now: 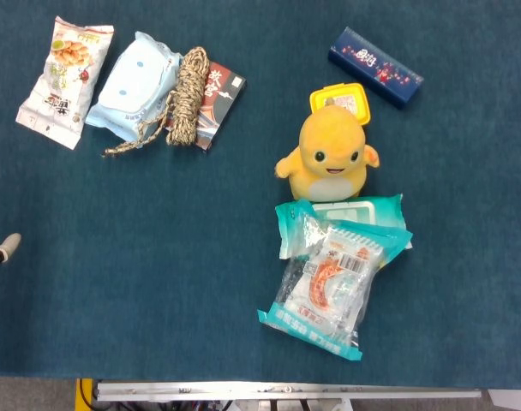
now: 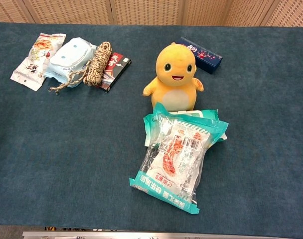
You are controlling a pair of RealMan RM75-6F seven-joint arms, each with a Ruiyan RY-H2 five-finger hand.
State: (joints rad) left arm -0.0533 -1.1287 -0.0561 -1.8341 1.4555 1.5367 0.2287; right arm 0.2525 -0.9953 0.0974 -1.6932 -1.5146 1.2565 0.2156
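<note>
Peeking in at the head view's left edge, only fingertips (image 1: 3, 248) of the left hand show, so I can't tell its grip.

Nearest the robot lies the shrimp snack bag (image 1: 329, 287) over a teal wipes pack (image 1: 385, 208), well right of those fingertips; further back the snack packet (image 1: 63, 77) lies above them.

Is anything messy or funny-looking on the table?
The shrimp snack bag lies crooked on top of a teal wipes pack. The coiled rope sprawls over a dark red box, its loose end trailing. Nothing looks spilled or broken.
</note>
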